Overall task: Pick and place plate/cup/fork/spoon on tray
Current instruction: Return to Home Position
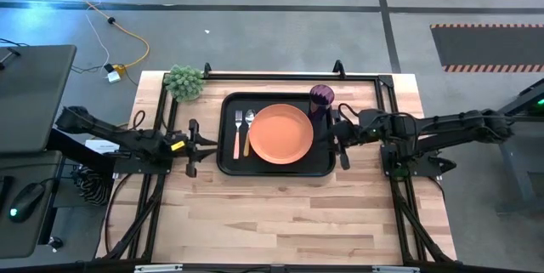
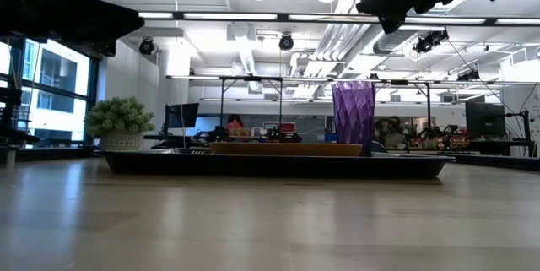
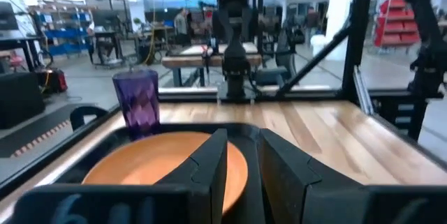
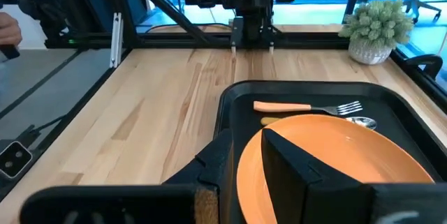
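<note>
The black tray [image 1: 276,167] lies on the wooden table [image 1: 280,222] between the two grippers, its long axis running from one arm toward the other. The left gripper [image 1: 194,147] hovers just off the tray's short edge on its own side, fingers [image 3: 209,165] nearly closed with only a narrow gap between them and nothing clamped; they point across the tray toward the right arm. Nearest this gripper, just inside the rim, the fork [image 1: 237,133] and the spoon [image 1: 248,133] lie side by side, parallel, their long axes running across the gripper's line of reach; both have their metal ends toward the far side of the table, where the small potted plant [image 1: 185,82] stands, and their handles toward the near side. Beyond them from the left gripper sits the orange plate [image 1: 280,133], flat in the middle of the tray, and past it the purple cup [image 1: 321,97] stands upright in the tray's far corner on the right arm's side. The right gripper [image 1: 340,137] is at the tray's opposite short edge, pointing back at the left arm, with the plate directly ahead of it and the cup just off to one side; its fingers [image 4: 293,158] are slightly apart and empty.
</note>
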